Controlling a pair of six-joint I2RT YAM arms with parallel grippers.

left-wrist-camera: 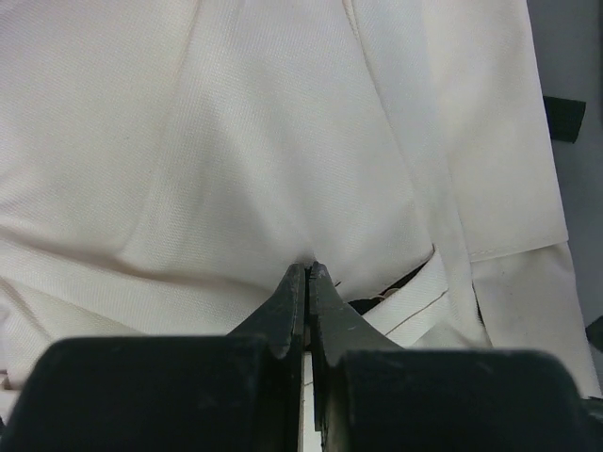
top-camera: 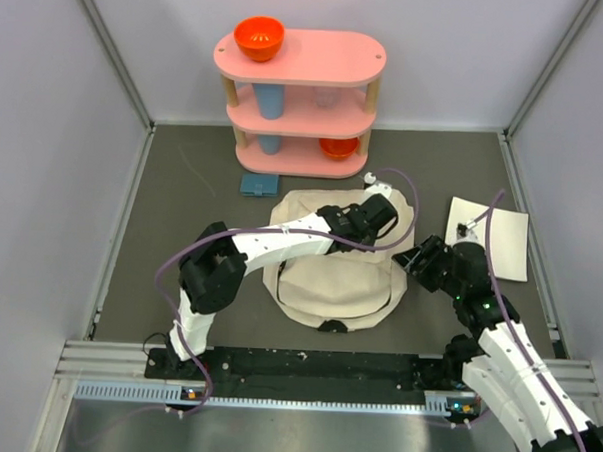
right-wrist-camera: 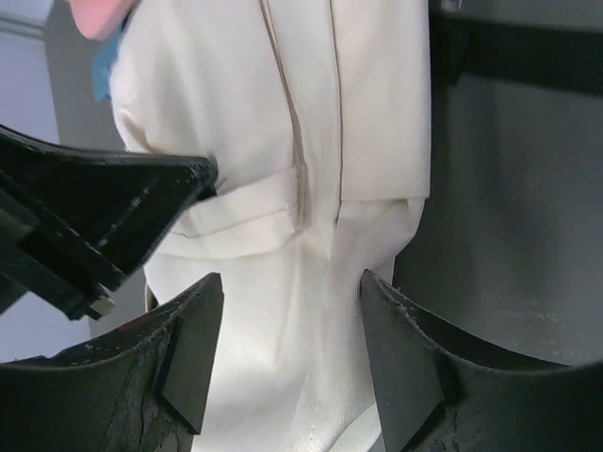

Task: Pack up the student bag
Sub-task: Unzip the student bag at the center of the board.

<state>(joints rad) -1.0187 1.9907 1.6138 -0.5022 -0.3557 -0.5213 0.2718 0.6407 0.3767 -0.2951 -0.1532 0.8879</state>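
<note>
Pinching shut is how the left gripper [left-wrist-camera: 308,275] looks: both fingers are pressed flat together with the tips right up against the cream canvas of the bag [left-wrist-camera: 236,141]. I can't tell if any cloth is actually caught between them. A crease in the fabric runs up from the tips, and a stitched canvas strip sits just to the lower right of them.

The right gripper [right-wrist-camera: 290,282] is partly open, with the side of the bag showing in the gap between its fingers.

From the top view, the bag lies flat in the middle of the frame on the dark grey table [top-camera: 182,211]. The left arm reaches across it from the lower left to its upper right part, and the right gripper hangs just off its right edge.

Further out:
- a white sheet [top-camera: 491,239] at middle right
- a small blue flat thing [top-camera: 258,184] just above the bag
- a pink shelf [top-camera: 304,56] at top centre with an orange bowl [top-camera: 259,37] on top
</note>
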